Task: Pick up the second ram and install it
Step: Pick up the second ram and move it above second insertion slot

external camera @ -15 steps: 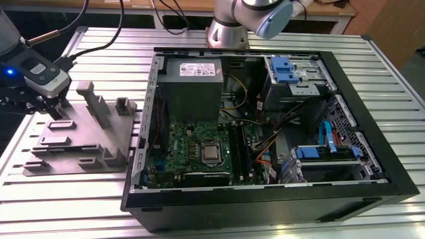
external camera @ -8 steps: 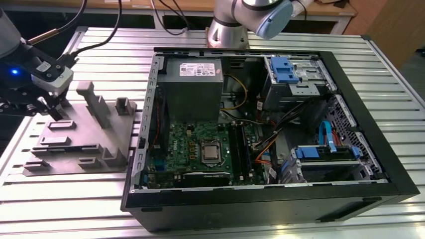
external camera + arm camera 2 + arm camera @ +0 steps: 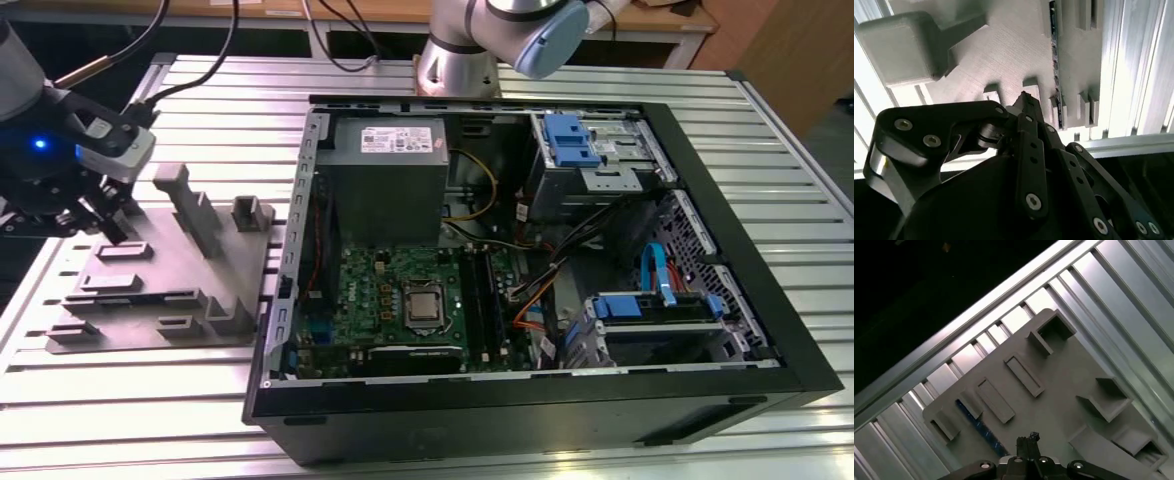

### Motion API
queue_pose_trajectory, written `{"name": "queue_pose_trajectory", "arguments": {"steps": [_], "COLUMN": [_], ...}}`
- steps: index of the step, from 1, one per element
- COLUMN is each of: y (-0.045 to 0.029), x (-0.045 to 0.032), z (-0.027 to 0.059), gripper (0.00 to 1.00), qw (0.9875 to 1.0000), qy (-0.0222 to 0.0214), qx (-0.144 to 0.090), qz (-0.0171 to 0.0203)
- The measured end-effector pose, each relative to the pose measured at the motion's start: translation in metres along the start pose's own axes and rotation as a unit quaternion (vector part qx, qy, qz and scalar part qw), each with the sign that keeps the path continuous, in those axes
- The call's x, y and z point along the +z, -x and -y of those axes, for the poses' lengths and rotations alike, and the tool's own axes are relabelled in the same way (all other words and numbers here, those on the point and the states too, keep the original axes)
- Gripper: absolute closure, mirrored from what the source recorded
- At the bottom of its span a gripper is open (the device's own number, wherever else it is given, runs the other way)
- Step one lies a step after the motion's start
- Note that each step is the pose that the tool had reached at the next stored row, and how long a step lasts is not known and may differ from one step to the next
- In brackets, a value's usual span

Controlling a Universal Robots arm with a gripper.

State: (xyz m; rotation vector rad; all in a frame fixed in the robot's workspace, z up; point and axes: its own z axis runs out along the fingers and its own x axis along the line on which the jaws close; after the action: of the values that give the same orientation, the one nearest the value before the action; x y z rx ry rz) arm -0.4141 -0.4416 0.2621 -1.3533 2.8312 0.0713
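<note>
The second ram (image 3: 1054,65) stands on edge in a narrow slot of the grey tray (image 3: 1004,45), held between small upright blocks. In the first wrist view it shows as a dark blue strip (image 3: 976,422) near one side of the tray (image 3: 1064,370).

The tray (image 3: 200,290) lies on the slatted metal table (image 3: 134,400), at the exterior view's left of the open computer case (image 3: 534,400).

The gripper (image 3: 114,225) hangs over the tray. In both wrist views its tip (image 3: 1025,97) (image 3: 1029,437) is near the stick but apart from it, and the fingers look pressed together with nothing between them.

The stick is probably very light and stiff along its length, yet thin enough to snap or twist under a skewed squeeze. The chips on its faces and the contact edge down in the slot look delicate.

The safest hold seems to be across the two flat faces near mid-length, high on the exposed upper edge — squarely, so it lifts straight out of the blocks without binding.
</note>
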Motion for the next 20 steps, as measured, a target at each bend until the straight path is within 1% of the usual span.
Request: {"name": "queue_pose_trajectory", "arguments": {"steps": [3, 5, 7, 10, 13, 15, 17, 20], "y": [0.0000, 0.0000, -0.0001, -0.0001, -0.0001, -0.0001, -0.0002, -0.0002], "x": [0.0011, 0.0019, 0.0027, 0.0038, 0.0050, 0.0059, 0.0066, 0.0080], "z": [0.0000, 0.0001, 0.0001, 0.0002, 0.0002, 0.0002, 0.0003, 0.0004], "gripper": [0.90, 0.90, 0.90, 0.90, 0.90, 0.90, 0.90, 0.90], "qw": [0.9996, 0.9990, 0.9980, 0.9959, 0.9930, 0.9907, 0.9881, 0.9834], "qy": [0.0005, 0.0009, 0.0013, 0.0018, 0.0024, 0.0028, 0.0032, 0.0038], "qx": [-0.027, -0.046, -0.064, -0.091, -0.118, -0.136, -0.154, -0.181], "qz": [-0.0012, -0.0019, -0.0027, -0.0038, -0.0050, -0.0057, -0.0064, -0.0074]}}
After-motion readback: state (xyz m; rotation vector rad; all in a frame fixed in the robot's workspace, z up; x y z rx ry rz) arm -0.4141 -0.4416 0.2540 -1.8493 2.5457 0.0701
